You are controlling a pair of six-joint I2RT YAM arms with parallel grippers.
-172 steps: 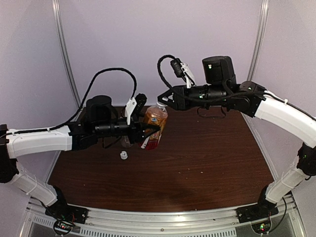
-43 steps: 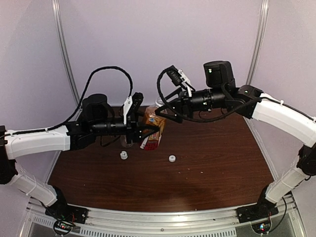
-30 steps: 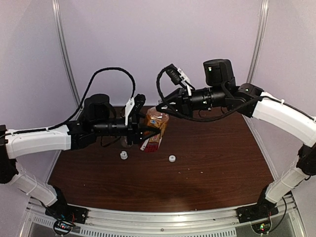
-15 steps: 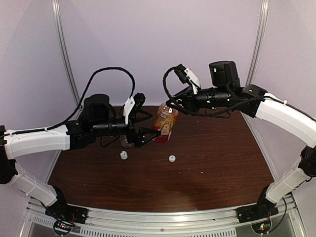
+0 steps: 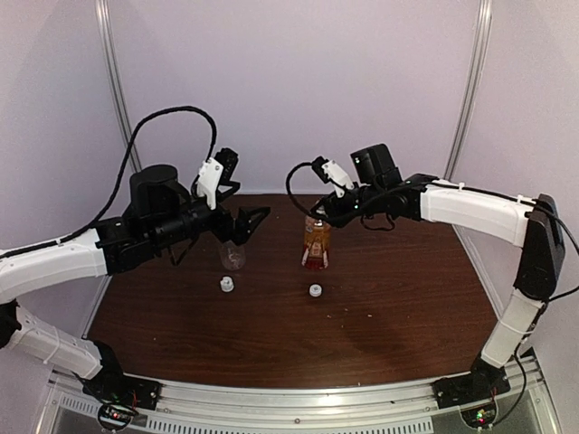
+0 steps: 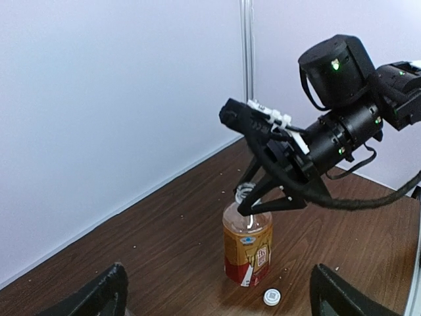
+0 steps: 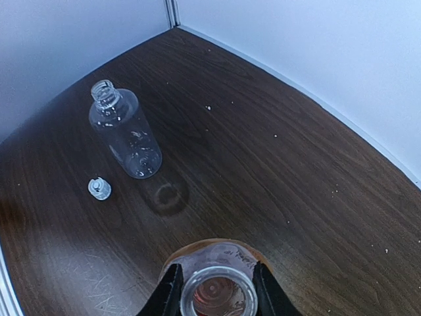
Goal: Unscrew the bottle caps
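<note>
White plastic, small and round: two screw caps lie loose on the dark wood-grain bench (image 5: 407,298), both off their bottles. Seen from the top camera, the first cap (image 5: 314,290) sits at 6 o'clock from the amber bottle (image 5: 316,246), just beside its foot and not touching it. The second cap (image 5: 225,284) sits at about 7 o'clock from the clear bottle (image 5: 233,259), also close by. The caps are well apart, the second at 9 o'clock from the first.

The amber bottle stands upright, with a red-and-white label and an open mouth. The right pincer (image 5: 316,221) reaches in from 3 o'clock and is clamped on the threaded neck, one finger on each side of the rim. The first cap lies below it on the bench. The clear bottle stands upright at 9 o'clock from the amber one, its mouth open and nothing gripping it. The left pincer (image 5: 251,226) hangs in the air at about 1 o'clock from the clear bottle, fingers spread wide and holding nothing.
</note>
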